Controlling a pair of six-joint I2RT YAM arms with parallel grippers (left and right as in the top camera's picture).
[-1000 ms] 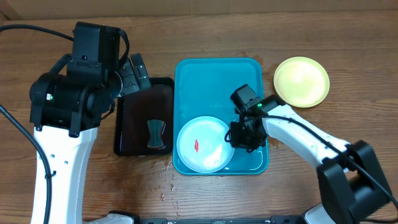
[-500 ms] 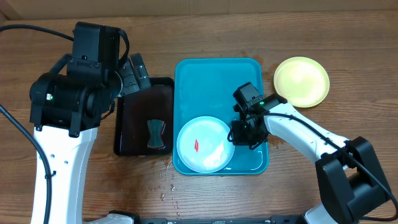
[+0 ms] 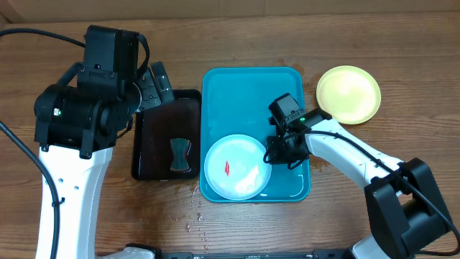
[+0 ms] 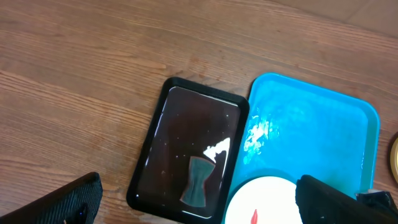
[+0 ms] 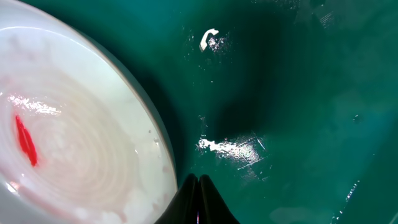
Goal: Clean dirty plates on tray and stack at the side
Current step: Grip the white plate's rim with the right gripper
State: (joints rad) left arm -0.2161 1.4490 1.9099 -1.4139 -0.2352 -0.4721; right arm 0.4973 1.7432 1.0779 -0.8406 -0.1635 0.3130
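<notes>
Right claw [image 5: 198,199] fully closed beside white plate [image 3: 236,167] rim, on teal tray [image 3: 244,90]; hold unconfirmed. Left claw [image 3: 157,85] wide, empty. Risk: tips miss rim, plate slips on wet tray.

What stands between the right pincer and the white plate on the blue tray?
Nothing visible does. The right pincer is shut, and its tips are right beside the rim of the white plate. Only the wet floor of the tray shows around them.
</notes>
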